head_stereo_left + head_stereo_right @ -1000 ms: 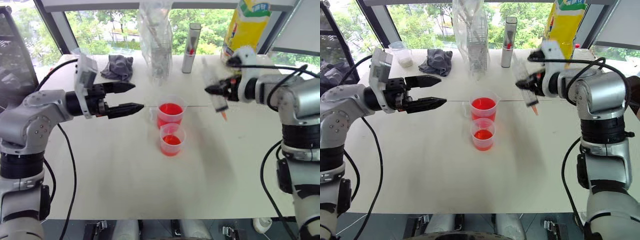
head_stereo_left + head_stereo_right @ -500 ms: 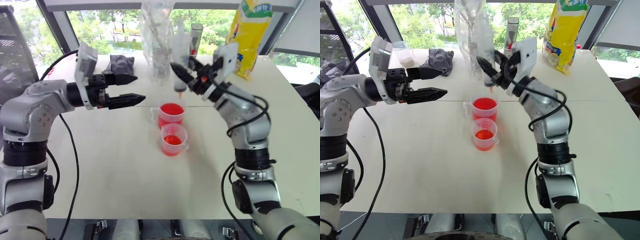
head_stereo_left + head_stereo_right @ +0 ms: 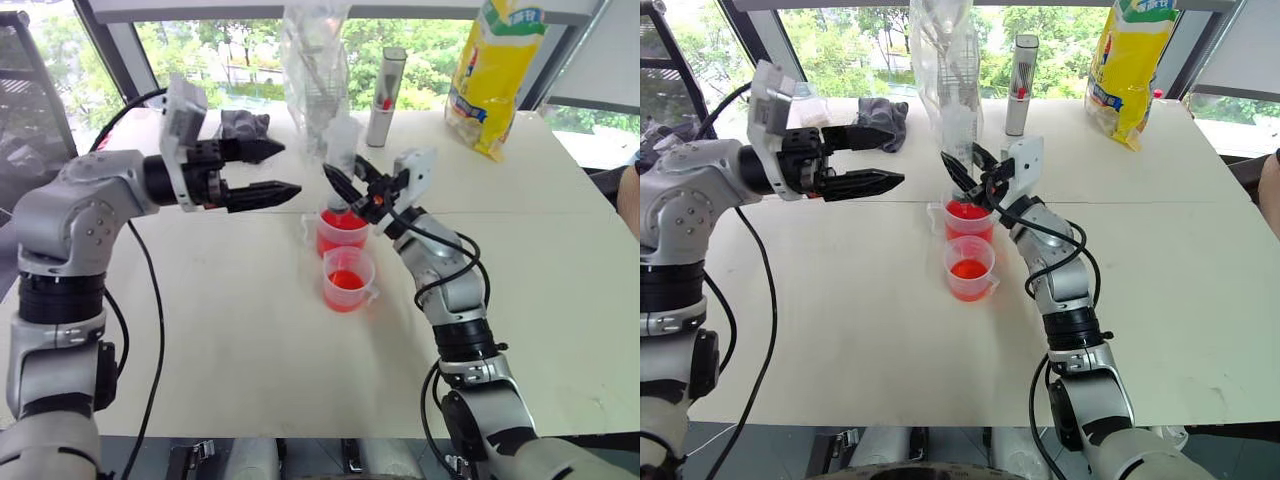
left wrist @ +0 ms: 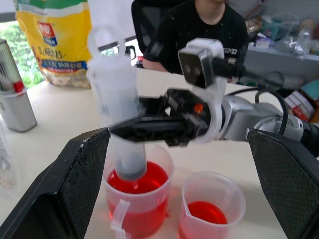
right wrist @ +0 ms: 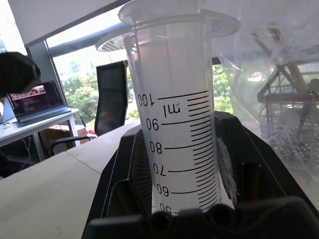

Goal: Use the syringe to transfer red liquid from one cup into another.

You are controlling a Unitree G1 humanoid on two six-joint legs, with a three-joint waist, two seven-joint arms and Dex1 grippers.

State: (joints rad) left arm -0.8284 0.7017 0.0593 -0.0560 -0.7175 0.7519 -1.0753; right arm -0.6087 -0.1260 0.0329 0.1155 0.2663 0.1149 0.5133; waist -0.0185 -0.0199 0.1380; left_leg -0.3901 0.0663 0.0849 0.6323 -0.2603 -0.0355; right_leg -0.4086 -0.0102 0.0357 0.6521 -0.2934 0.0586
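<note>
The syringe (image 3: 343, 150) stands upright with my right gripper (image 3: 342, 185) shut on its barrel. In the left wrist view the syringe's (image 4: 118, 99) lower end dips into the red liquid (image 4: 149, 181) of the far cup (image 3: 340, 238). The near cup (image 3: 347, 285) stands just in front of it, holding a shallower pool of red. My left gripper (image 3: 288, 168) hovers open to the left of the cups, pointing at the syringe and a short way from it. The right wrist view has the graduated barrel (image 5: 179, 139) between that gripper's fingers (image 5: 124, 179).
Along the back of the white table (image 3: 250, 350) stand a clear plastic bag (image 3: 312, 70), a silver cylinder (image 3: 384, 95) and a yellow bag (image 3: 495, 70). A grey cloth (image 3: 240, 125) lies behind my left gripper. A person in black (image 4: 209, 30) sits beyond the table.
My right arm swung in from the right with the syringe, turned it upright and lowered its end into the far cup. The left gripper stayed open and almost still.
</note>
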